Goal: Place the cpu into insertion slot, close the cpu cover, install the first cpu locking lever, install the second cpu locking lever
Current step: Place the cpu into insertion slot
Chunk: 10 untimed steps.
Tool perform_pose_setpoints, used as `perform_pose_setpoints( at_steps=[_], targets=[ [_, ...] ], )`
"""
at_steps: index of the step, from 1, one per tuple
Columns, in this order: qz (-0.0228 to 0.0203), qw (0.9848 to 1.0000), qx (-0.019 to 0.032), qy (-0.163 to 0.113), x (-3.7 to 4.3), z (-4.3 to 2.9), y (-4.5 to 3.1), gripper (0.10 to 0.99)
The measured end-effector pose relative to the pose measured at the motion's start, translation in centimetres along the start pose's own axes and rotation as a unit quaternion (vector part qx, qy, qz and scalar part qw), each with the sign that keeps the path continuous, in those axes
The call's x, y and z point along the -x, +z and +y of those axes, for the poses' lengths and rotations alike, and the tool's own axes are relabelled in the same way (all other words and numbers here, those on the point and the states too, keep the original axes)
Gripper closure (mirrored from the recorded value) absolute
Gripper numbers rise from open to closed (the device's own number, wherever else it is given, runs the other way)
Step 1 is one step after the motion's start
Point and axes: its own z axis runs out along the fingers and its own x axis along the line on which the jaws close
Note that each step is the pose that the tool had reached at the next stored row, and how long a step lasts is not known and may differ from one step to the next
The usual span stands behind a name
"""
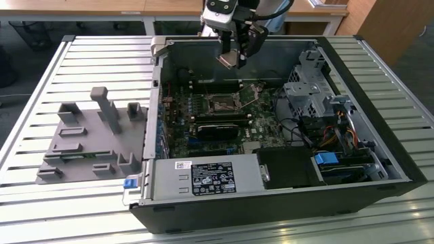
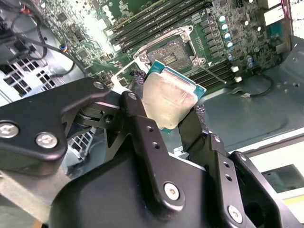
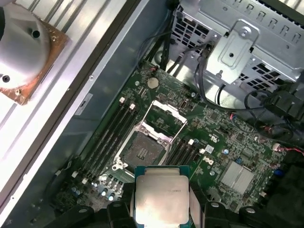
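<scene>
The cpu (image 3: 161, 197) is topped with dull, smeared silver-grey metal. The end effector (image 2: 166, 107) is finished in matt black. The insertion slot (image 3: 142, 148) is rimmed with bright bare metal on a glossy green circuit board (image 3: 216, 137). The surface (image 1: 101, 61) is formed of ribbed pale metal.

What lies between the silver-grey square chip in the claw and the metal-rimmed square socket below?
Only open air: in the exterior view the silver-grey square chip, shut in the black gripper, hangs above the metal-rimmed square socket.

Silver desk (image 1: 101, 66) with long grooves, shiny in light. Brown wood tables (image 1: 81, 6) behind. Dark floor (image 1: 415, 71). Wood cupboard (image 1: 386, 25) at exterior view's right.
</scene>
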Motion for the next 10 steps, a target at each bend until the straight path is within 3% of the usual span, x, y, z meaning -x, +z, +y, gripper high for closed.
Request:
perform_pose_setpoints(
  at_steps=[5,10],
  targets=[
    [-0.0026,0.9995,0.0,0.032,-0.01,0.0,0.04,0.545],
    [-0.0051,0.9979,0.0,0.065,-0.02,0.0,0.08,0.545]
  ],
)
